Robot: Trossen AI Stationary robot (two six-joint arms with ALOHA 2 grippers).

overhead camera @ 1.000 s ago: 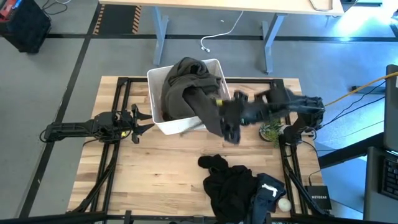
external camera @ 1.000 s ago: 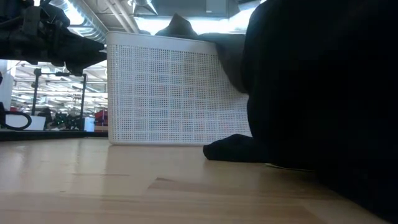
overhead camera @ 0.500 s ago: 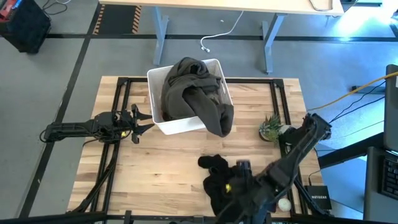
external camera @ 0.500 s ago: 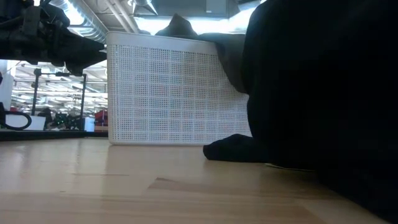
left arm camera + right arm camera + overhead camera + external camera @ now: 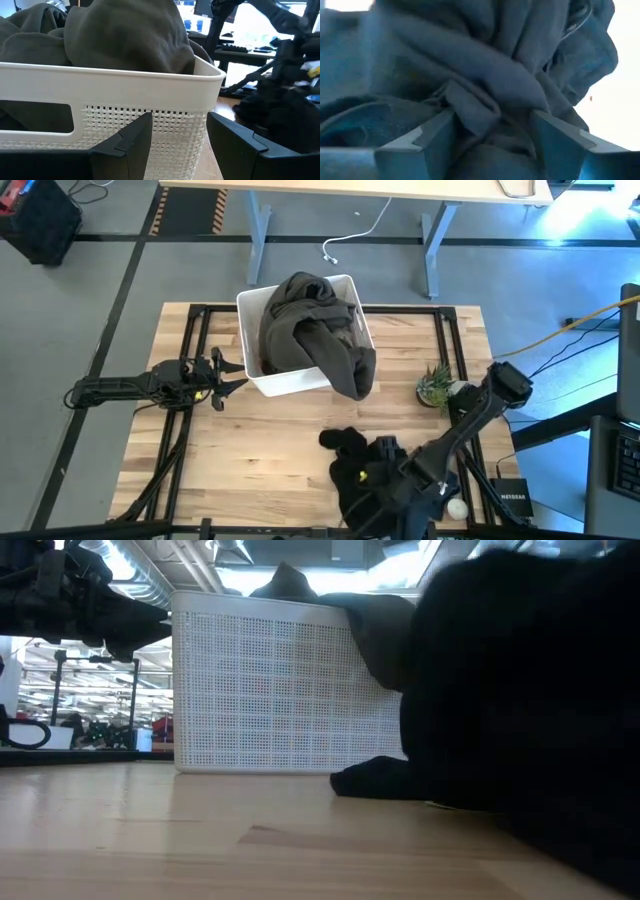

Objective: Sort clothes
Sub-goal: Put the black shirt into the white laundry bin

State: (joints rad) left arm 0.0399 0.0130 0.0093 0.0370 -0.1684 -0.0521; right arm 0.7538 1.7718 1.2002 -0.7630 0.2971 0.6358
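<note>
A dark olive-brown garment fills the white bin, and one end hangs over the bin's near right corner. A black garment lies bunched on the table by the near edge. My right gripper is over it, open, with cloth between its fingers. My left gripper is open and empty at the bin's left side, facing the bin's wall. A navy garment lies beside the black one, partly hidden by my right arm. The pink and beige garments do not show. My right gripper comes down on the black garment from above. Its open fingers stand one on each side of a bunched fold and seem sunk into the cloth. The garment lies on the table.
A small green plant stands at the table's right side, beside my right arm. The bin stands at the far middle of the table. Bare wood lies between the bin and the black garment. In the low view the black cloth blocks the right half.
My right gripper has swung from the olive-brown garment's hanging end at the bin's near right corner toward the table's near edge and down onto the black garment. The olive-brown garment has stayed draped over the bin.
</note>
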